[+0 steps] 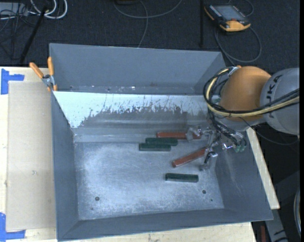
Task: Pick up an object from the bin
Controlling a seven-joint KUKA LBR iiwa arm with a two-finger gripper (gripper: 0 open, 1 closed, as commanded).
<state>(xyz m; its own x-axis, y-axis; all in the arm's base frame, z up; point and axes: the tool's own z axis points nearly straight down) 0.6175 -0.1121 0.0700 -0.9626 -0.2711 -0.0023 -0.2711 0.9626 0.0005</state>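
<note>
Five sticks: we count them on the floor of the bin (63,135), all right of its middle.
Green pair (156,144): two dark green sticks lying flat, side by side and touching, furthest left of the five.
Brown stick (171,134): flat, just behind the pair, near the back wall.
Green stick (181,177): alone, flat, nearest the front, apart from the others.
Tilted brown stick (187,159): it lies slantwise between the pair and the lone green one, its right end the higher in the view and right at the gripper.
Gripper (209,157): low in the bin by the right wall, at that stick's right end.
Jaws: we cannot tell how they stand, or whether they grip the stick.
Orange cover (243,87): on the wrist, above the gripper.
</note>
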